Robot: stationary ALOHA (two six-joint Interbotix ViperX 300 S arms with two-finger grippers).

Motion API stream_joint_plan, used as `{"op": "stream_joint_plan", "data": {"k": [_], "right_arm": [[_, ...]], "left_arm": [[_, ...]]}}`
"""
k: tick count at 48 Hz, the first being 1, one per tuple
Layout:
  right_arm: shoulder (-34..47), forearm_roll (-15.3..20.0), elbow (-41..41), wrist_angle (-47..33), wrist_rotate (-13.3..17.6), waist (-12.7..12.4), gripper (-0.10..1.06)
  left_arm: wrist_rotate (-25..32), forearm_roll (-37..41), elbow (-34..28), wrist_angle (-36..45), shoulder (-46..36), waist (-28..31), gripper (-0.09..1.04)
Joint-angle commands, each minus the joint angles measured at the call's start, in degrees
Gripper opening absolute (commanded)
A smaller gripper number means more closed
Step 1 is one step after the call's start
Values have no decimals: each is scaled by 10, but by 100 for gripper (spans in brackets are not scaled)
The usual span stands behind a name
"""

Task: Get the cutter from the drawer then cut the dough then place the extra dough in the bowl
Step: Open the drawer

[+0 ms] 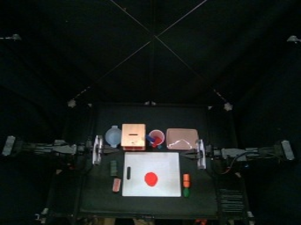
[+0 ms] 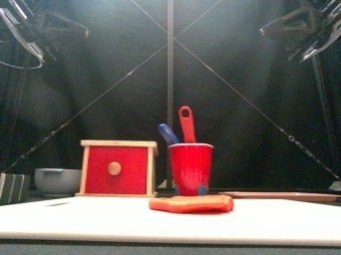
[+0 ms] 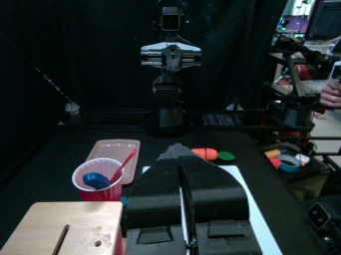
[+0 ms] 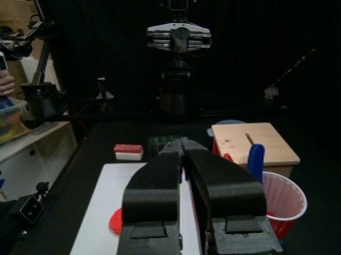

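Presently the opening step, fetching the cutter, is judged to be the one in hand, and nothing of it is showing as done.

Task items.
- Pale wooden box with a red drawer front: standing at the back of the black surface, with the drawer sitting closed and its round knob facing forward.
- Round metal cutter: not showing anywhere, presumably lying inside that drawer.
- Flat red dough disc: lying uncut on the white rectangular cutting board in the middle.
- Blue-grey bowl: sitting just beside the box, on its left.

Arms.
- Left arm's fingers: pressed together and gripping nothing, hanging high at the left edge of the surface, well apart from the box.
- Right arm's fingers: likewise clenched and empty, hanging at the right edge.

Next move, as a judgement: one arm is needing to part its fingers, come down to the knob and draw the drawer out, perhaps with the other arm steadying the box.

Other items.
- Red plastic cup: holding a blue and a red toy knife, just right of the box.
- Flat pink tray: lying beyond the cup.
- Small toy foods: lying either side of the board, too small to be naming.

Hidden or unclear: the drawer's contents and the bowl's inside are not showing. At surface level the dough is appearing only as a low orange-red strip, so its thickness is hard to judge.
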Motion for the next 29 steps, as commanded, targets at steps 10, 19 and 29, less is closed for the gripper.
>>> {"op": "stream_joint_plan", "data": {"k": [10, 19, 29], "right_arm": [[78, 2, -47, -14, 4, -34, 2], [179, 5, -133, -14, 4, -61, 2], [286, 21, -237, -12, 5, -89, 2]], "left_arm": [[-15, -142, 7, -56, 66, -8, -2], [-19, -220, 17, -62, 105, -32, 7], [-50, -350, 18, -62, 147, -67, 30]]}}
